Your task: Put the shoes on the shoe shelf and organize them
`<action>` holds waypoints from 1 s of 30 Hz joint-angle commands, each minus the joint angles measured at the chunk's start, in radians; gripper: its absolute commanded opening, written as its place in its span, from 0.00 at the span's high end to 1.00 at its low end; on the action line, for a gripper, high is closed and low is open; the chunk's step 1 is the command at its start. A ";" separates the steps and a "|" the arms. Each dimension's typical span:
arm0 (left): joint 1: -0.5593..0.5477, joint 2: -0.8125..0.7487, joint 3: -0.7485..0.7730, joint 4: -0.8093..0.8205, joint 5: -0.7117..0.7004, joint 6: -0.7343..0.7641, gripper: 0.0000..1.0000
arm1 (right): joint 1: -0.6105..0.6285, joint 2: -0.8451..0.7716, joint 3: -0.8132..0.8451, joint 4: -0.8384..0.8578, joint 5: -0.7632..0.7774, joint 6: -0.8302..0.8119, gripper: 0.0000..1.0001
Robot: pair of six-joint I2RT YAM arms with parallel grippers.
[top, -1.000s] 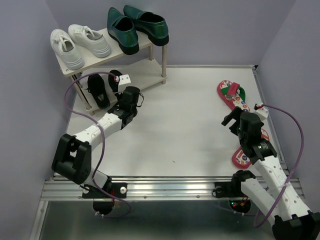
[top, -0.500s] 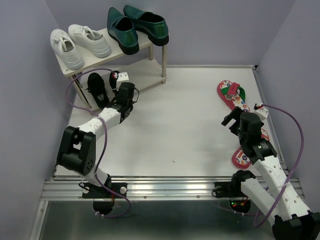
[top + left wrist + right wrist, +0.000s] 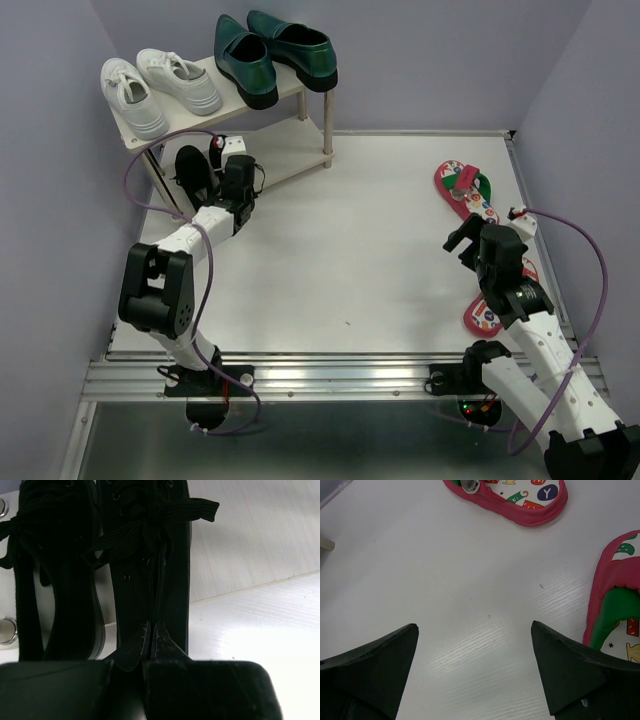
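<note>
Leftward our left arm (image 3: 195, 230) has swung, reaching the shelf (image 3: 290, 90). White table (image 3: 350, 250), lilac walls (image 3: 60, 60). We see black shoes (image 3: 192, 175) on the lower board, lengthwise into the shelf, heels toward us. Our left gripper (image 3: 152, 630) lies low at one heel, fingers pressed together. Our right gripper (image 3: 475, 640), spread wide, hovers beside the flip-flops (image 3: 465, 190) at the table's right.
</note>
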 commanded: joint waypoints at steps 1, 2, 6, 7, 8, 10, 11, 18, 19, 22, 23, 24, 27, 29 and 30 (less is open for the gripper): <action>0.011 -0.002 0.077 0.147 -0.006 0.026 1.00 | -0.003 -0.011 0.017 0.020 0.027 -0.009 0.00; 0.014 0.003 0.081 0.152 -0.003 0.024 1.00 | -0.003 -0.012 0.017 0.019 0.027 -0.008 0.00; 0.024 0.030 0.091 0.172 -0.002 0.027 1.00 | -0.003 -0.012 0.016 0.019 0.031 -0.008 0.00; 0.026 0.035 0.093 0.175 -0.002 0.029 1.00 | -0.003 -0.011 0.014 0.019 0.030 -0.008 0.00; 0.032 0.046 0.105 0.175 0.001 0.029 1.00 | -0.003 -0.011 0.016 0.019 0.031 -0.008 0.00; 0.038 0.052 0.113 0.175 0.003 0.030 1.00 | -0.003 -0.009 0.017 0.016 0.031 -0.008 0.00; 0.043 0.055 0.120 0.172 0.006 0.027 1.00 | -0.003 -0.011 0.019 0.016 0.033 -0.008 0.00; 0.050 0.058 0.136 0.181 0.017 0.020 1.00 | -0.003 -0.008 0.025 0.007 0.037 -0.005 0.00; 0.054 0.063 0.139 0.178 0.020 0.018 1.00 | -0.003 -0.008 0.028 0.005 0.039 -0.005 0.00; 0.061 0.080 0.140 0.185 0.018 0.009 1.00 | -0.003 -0.008 0.031 0.002 0.039 -0.003 0.00; 0.064 0.090 0.137 0.190 0.021 0.004 1.00 | -0.003 -0.008 0.033 0.000 0.042 -0.003 0.00; 0.072 0.095 0.137 0.189 0.026 -0.003 1.00 | -0.003 -0.003 0.033 0.002 0.040 -0.003 0.00; 0.081 0.115 0.139 0.181 0.015 -0.023 1.00 | -0.003 0.005 0.036 0.003 0.042 -0.003 0.00; 0.098 0.130 0.146 0.150 0.017 -0.055 1.00 | -0.003 0.011 0.039 0.002 0.042 -0.003 0.00; 0.104 0.136 0.159 0.138 0.024 -0.063 1.00 | -0.003 0.009 0.040 0.000 0.042 -0.003 0.00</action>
